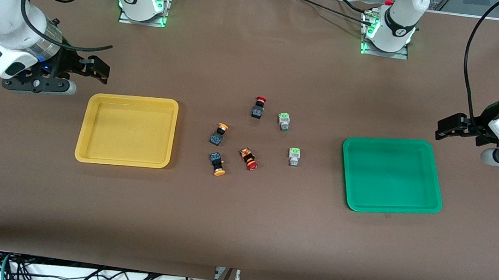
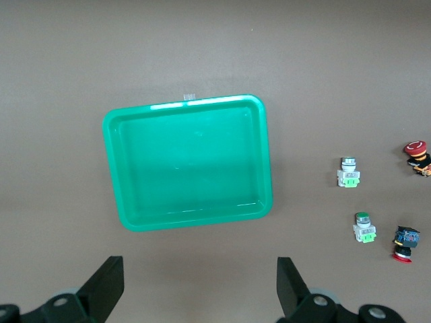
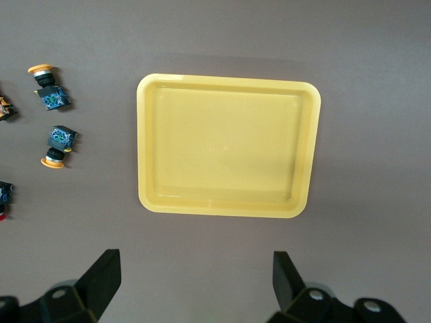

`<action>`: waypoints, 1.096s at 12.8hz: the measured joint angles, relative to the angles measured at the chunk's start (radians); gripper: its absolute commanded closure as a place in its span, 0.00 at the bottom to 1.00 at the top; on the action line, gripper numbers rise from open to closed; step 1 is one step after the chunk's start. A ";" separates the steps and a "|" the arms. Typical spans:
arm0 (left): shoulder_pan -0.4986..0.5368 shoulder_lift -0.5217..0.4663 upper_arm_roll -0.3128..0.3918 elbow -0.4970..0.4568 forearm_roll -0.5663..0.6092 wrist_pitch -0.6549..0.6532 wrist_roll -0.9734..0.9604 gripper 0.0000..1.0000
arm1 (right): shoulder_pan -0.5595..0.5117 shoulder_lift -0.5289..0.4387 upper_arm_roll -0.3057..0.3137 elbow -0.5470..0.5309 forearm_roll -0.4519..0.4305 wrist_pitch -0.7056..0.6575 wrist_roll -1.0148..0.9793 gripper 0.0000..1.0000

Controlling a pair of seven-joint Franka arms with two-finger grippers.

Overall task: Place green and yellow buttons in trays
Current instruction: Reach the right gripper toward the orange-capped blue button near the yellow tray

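Two green buttons (image 1: 284, 120) (image 1: 294, 156) lie on the table mid-way, toward the green tray (image 1: 392, 176). Two yellow buttons (image 1: 219, 134) (image 1: 217, 163) lie toward the yellow tray (image 1: 127, 129). Both trays hold nothing. My left gripper (image 1: 448, 126) is open and empty, hovering beside the green tray at the left arm's end; its wrist view shows the left gripper (image 2: 200, 269), the green tray (image 2: 188, 161) and the green buttons (image 2: 349, 173) (image 2: 364, 227). My right gripper (image 1: 97, 69) is open and empty beside the yellow tray; its wrist view shows the right gripper (image 3: 195, 262), the yellow tray (image 3: 229, 145) and the yellow buttons (image 3: 46, 84) (image 3: 57, 145).
Two red-capped black switches (image 1: 259, 107) (image 1: 249, 158) lie among the buttons. The brown table has bare room between the buttons and each tray. Cables hang at the table's near edge.
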 measured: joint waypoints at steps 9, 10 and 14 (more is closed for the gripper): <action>0.000 0.002 0.001 0.002 0.000 0.000 0.000 0.00 | 0.083 0.071 0.014 -0.031 -0.053 0.057 0.011 0.00; 0.000 0.002 0.002 0.002 0.000 0.000 0.000 0.00 | 0.109 0.114 0.015 -0.031 -0.070 0.067 0.015 0.00; -0.003 0.004 0.001 0.001 0.000 -0.008 0.001 0.00 | 0.151 0.242 0.017 -0.031 0.100 0.200 0.025 0.00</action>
